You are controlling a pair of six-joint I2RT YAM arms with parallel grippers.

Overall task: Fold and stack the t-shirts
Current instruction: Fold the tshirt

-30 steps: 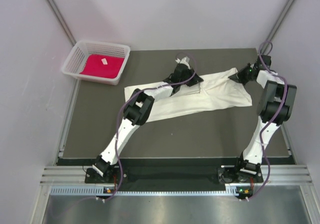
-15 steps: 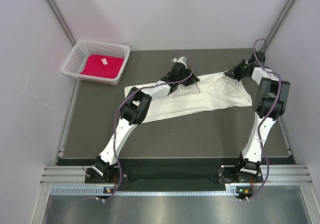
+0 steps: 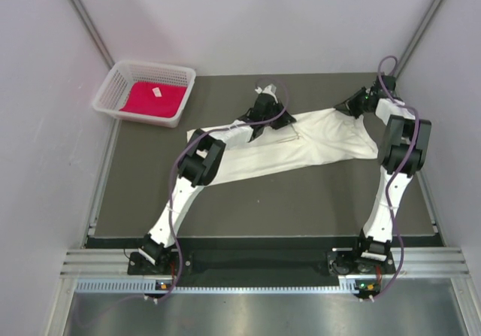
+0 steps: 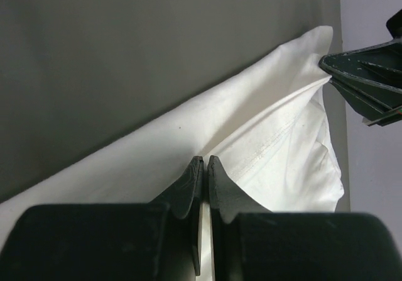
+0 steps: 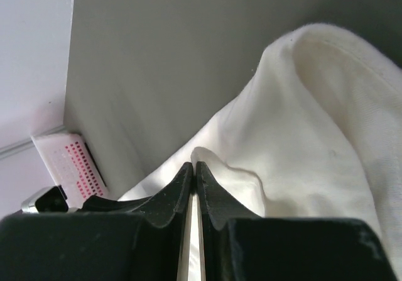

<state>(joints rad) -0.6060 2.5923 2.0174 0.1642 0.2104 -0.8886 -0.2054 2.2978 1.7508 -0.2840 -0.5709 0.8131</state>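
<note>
The cream-white t-shirt (image 3: 301,144) lies stretched across the dark table, folded lengthwise. My left gripper (image 3: 264,110) is shut on its far edge near the middle; in the left wrist view my left gripper (image 4: 205,161) pinches the white cloth (image 4: 157,143). My right gripper (image 3: 352,104) is shut on the shirt's far right corner; in the right wrist view my right gripper (image 5: 192,166) pinches the cloth (image 5: 301,124). The red-magenta t-shirt (image 3: 154,99) with a small white tag lies folded in the basket.
A white plastic mesh basket (image 3: 119,79) stands at the table's far left corner and also shows in the right wrist view (image 5: 66,161). The grey walls close in at the back and sides. The dark table (image 3: 263,201) lies bare in front of the shirt.
The left gripper has moved slightly left. The right gripper has shifted left and back.
</note>
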